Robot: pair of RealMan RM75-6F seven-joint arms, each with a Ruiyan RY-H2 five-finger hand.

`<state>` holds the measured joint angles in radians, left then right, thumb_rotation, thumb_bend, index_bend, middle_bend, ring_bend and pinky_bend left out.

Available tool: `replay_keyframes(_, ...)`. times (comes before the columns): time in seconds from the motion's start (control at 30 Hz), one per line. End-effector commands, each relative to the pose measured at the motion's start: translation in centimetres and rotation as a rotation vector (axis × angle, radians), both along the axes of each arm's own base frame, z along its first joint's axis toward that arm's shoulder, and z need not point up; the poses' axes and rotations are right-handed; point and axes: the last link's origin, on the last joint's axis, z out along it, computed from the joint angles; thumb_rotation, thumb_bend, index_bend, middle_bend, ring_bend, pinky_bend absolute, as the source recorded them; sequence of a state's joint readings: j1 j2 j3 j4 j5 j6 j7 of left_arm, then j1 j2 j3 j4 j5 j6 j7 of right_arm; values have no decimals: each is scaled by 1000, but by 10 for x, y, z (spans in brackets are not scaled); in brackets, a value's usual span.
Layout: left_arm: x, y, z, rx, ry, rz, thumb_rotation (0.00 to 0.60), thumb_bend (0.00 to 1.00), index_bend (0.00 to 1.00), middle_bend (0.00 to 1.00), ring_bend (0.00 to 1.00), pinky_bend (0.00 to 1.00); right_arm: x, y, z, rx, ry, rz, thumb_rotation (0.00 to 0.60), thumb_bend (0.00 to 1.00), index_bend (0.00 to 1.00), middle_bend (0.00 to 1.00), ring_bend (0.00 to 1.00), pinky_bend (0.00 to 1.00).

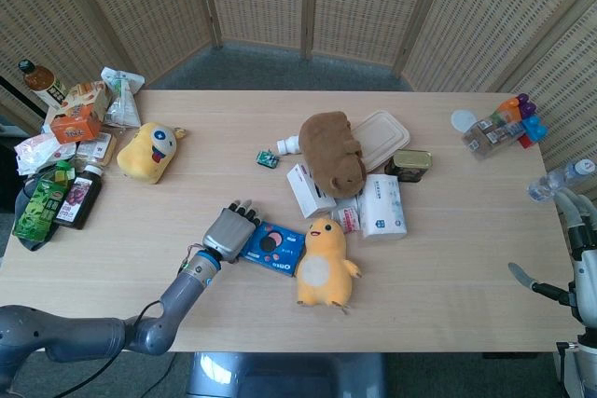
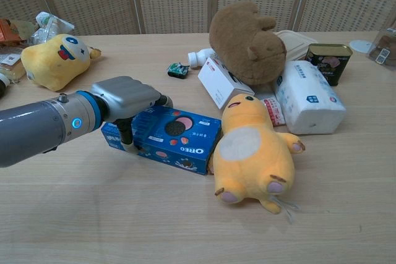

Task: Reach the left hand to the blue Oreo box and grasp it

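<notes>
The blue Oreo box [image 1: 277, 247] [image 2: 179, 135] lies flat on the wooden table [image 1: 438, 258], just left of a yellow duck plush [image 1: 323, 263] [image 2: 253, 153]. My left hand [image 1: 229, 227] [image 2: 127, 97] lies over the box's left end. Its fingers stretch across the top toward the far edge, and its thumb [image 2: 127, 135] hangs down against the near side. The fingers are not clamped around the box. At the far right edge of the head view my right hand [image 1: 578, 258] hangs beside the table with its fingers apart, holding nothing.
A brown plush [image 1: 331, 151] [image 2: 247, 35], a white carton [image 2: 219, 85], a tissue pack [image 2: 309, 97] and a tin [image 2: 329, 60] crowd behind and right of the duck. A yellow plush [image 1: 149, 151] and snack packets [image 1: 75, 118] sit at the left.
</notes>
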<state>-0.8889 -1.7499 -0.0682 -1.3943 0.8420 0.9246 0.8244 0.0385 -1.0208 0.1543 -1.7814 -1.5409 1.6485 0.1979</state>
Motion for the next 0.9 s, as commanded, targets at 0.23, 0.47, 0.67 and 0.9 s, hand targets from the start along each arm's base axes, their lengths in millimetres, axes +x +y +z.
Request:
replay_keyframes(0.23, 10, -5, 16, 38, -85, -26, 600, 26, 716, 920, 769, 813, -1, 0, 2, -4, 0, -5, 600, 0, 0, 0, 0, 0)
replay_keyframes(0.47, 47, -2, 92, 152, -155, -149, 600, 46, 726, 942, 797, 826, -1, 0, 1, -5, 3, -7, 600, 0, 0, 0, 0, 0)
replay_keyframes(0.67, 91, 3, 156, 269, -194, -252, 600, 48, 735, 955, 805, 826, 2, 2, -2, 1, 10, -1, 600, 0, 0, 0, 0, 0)
replay_keyframes(0.9, 126, 4, 198, 386, -245, -357, 600, 49, 738, 981, 827, 827, 4, 3, -4, 2, 12, 7, 600, 0, 0, 0, 0, 0)
